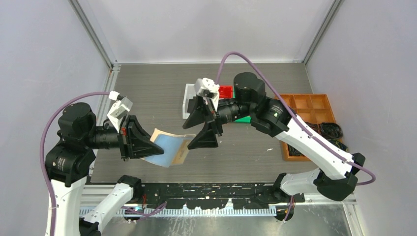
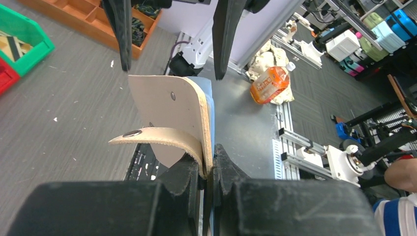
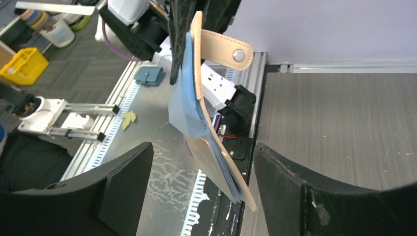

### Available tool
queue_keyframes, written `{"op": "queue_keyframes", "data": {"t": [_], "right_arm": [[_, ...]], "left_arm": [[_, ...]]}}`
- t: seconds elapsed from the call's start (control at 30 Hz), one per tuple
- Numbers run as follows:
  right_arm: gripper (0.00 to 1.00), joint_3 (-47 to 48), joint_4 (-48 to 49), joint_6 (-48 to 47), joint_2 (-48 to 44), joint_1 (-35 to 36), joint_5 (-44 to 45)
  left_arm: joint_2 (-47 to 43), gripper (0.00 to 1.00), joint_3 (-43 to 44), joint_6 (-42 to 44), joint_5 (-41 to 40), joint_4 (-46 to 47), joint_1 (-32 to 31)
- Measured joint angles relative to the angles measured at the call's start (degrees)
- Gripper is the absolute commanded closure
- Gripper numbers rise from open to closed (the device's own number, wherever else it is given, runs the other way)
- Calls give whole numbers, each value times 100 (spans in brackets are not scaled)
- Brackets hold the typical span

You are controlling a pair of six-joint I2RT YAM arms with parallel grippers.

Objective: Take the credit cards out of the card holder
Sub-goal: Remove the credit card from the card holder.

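Note:
My left gripper is shut on one end of the beige card holder and holds it above the table, edge-up. In the left wrist view the card holder rises from the shut jaws, with its snap tab curling left. My right gripper is open, and its fingertips flank the holder's free end without touching it. In the right wrist view the holder hangs between my spread fingers, showing blue-tinted clear sleeves. The credit cards show only as a gold edge inside a sleeve.
An orange compartment tray with dark items sits at the right. A red bin, a green bin and a white bin lie behind the right gripper. The table's front rail is below the holder.

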Motion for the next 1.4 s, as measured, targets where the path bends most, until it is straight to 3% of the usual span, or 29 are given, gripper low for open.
{"op": "queue_keyframes", "data": {"t": [0.27, 0.4, 0.47, 0.6, 0.63, 0.67, 0.73, 0.77, 0.9, 1.03, 1.2, 1.3, 1.4], "right_arm": [[28, 247, -227, -297, 345, 680, -7], [37, 546, -310, -402, 619, 872, 15], [49, 693, -380, -437, 767, 951, 37], [82, 859, -448, -472, 988, 1073, 74], [87, 863, -439, -431, 1014, 1088, 74], [92, 863, -420, -358, 1027, 1106, 70], [99, 863, -389, -186, 1034, 1117, 42], [99, 863, -367, -92, 1034, 1121, 59], [99, 863, -199, 173, 1045, 1126, 413], [99, 588, 177, 531, 918, 1080, 1040], [99, -411, 1241, 1344, 396, 925, 2011], [99, -1073, 2133, 2026, 111, 905, 2428], [99, -1665, 3176, 2719, 17, 949, 2726]], "left_arm": [[9, 100, -33, -79, 269, 0, 0], [9, 100, -35, -101, 365, 0, 0], [9, 100, -35, -109, 393, 0, 0], [7, 100, -66, -109, 435, 0, 0], [7, 96, -72, -105, 437, -7, 0], [7, 83, -74, -85, 433, -24, 0], [7, 34, -74, -20, 424, -83, 0], [7, 23, -70, 107, 393, -109, 0], [28, 13, 52, 555, -122, -599, 0], [-17, 13, 153, 758, -876, -723, 0], [-463, 22, -2, 608, -1338, -435, 0], [-745, 34, -127, 468, -1423, -201, 2], [-874, 60, -219, 334, -1620, 20, 2]]}}
